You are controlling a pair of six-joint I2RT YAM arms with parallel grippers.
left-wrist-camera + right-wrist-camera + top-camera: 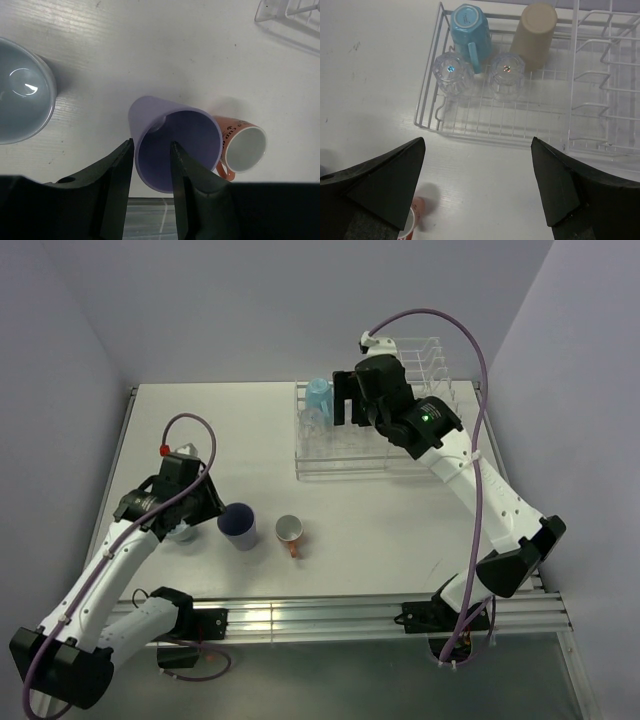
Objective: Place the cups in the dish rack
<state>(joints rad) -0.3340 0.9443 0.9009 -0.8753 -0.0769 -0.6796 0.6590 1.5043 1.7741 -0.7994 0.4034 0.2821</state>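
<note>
The purple cup [175, 145] stands upright on the table [400, 510], also seen from above [238, 524]. My left gripper [151, 145] is open, its fingers still above the cup's rim. The orange-handled mug [242, 147] stands right of it, the pale grey-blue mug [22, 97] left. The dish rack [470, 125] holds the light blue cup [469, 27], the tan cup [535, 32] and two clear glasses [452, 75] [506, 75], all upside down. My right gripper [477, 142] is open and empty, above the rack's front edge.
The rack's taller divider section [605, 75] is on the right, by the table's far right corner. The grey-blue mug [183, 533] sits partly under my left arm. An aluminium rail [330, 615] runs along the table's near edge.
</note>
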